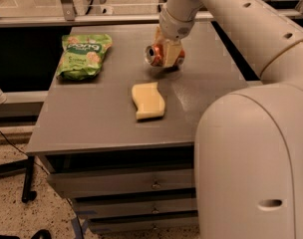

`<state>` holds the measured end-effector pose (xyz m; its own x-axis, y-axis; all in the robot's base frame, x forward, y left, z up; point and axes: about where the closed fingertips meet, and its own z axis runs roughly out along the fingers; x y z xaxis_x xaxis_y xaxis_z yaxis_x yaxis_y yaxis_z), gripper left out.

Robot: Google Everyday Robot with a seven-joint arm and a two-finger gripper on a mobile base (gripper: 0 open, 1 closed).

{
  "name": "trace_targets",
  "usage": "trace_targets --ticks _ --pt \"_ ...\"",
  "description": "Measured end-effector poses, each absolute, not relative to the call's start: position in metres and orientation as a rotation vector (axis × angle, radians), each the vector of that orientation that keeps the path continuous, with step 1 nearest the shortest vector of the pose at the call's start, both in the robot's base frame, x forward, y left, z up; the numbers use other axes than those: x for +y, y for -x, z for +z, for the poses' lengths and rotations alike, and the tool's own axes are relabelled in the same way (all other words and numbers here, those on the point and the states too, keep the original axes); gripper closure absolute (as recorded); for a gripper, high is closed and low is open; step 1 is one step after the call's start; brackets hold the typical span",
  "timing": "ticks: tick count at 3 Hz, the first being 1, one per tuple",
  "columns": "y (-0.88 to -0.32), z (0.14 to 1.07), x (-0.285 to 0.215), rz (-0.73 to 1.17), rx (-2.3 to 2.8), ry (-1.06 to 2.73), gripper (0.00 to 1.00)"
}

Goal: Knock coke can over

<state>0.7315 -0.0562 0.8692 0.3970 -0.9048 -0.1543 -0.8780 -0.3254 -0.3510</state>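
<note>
The coke can point(155, 55) is reddish-orange and lies on its side, its silver top facing left. It is low over the middle back of the grey table point(91, 116), at or just above the surface. My gripper point(170, 54) comes down from above and is shut on the can, its cream fingers point(174, 50) clasping the can's body. The far end of the can shows to the right of the fingers.
A green snack bag point(83, 55) lies at the table's back left. A pale yellow sponge point(148, 100) lies just in front of the can. My white arm point(251, 158) fills the right foreground. Drawers point(141, 183) sit under the tabletop.
</note>
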Motion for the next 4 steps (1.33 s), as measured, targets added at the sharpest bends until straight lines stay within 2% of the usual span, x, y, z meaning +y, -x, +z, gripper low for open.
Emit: trace_targets --ticks 1,3,4 --pt "-0.731 0.867 -0.053 -0.101 1.513 2.326 0.58" --pt "-0.724 0.872 -0.042 0.034 1.467 2.333 0.12" --pt "-0.721 0.875 -0.04 0.08 1.453 2.332 0.0"
